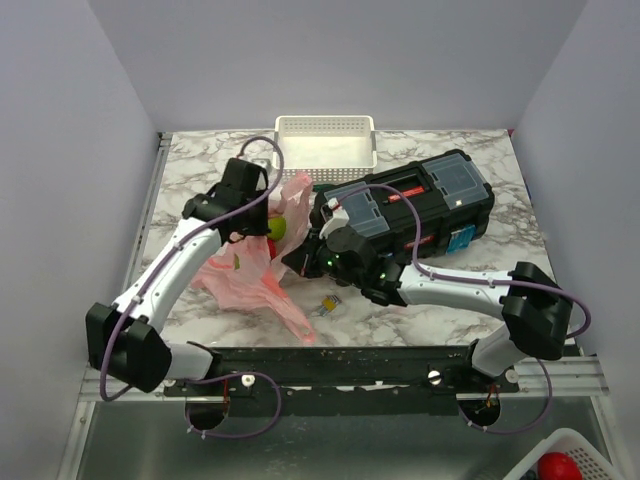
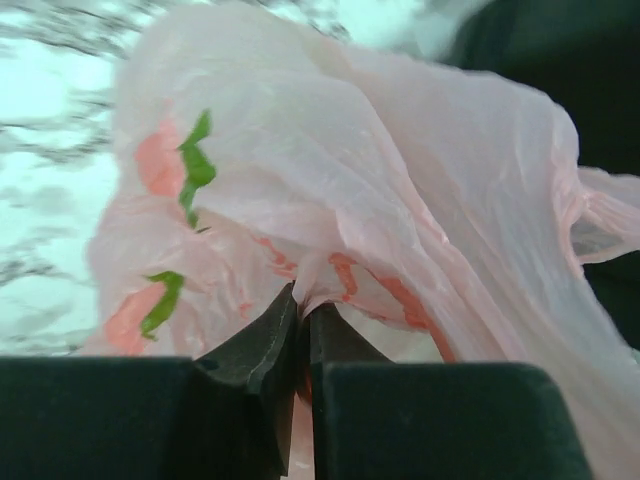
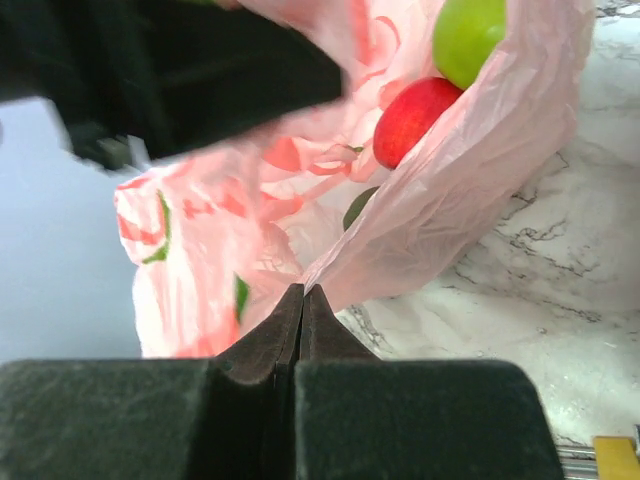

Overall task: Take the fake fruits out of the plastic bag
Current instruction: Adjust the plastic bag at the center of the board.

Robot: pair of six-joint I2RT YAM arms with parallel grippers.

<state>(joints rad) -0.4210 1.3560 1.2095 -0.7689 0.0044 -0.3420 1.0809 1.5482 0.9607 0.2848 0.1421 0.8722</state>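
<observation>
Marble table (image 1: 200, 170), pink plastic bag (image 1: 250, 275) left of centre, mouth held up. Film clamped in left gripper (image 2: 303, 312); right gripper (image 3: 303, 292) closed, apparently pinching opposite edge. Inside bag: red apple (image 3: 415, 118), bright green apple (image 3: 468, 35), darker green fruit (image 3: 357, 208). None out yet; all unloading left.
</observation>
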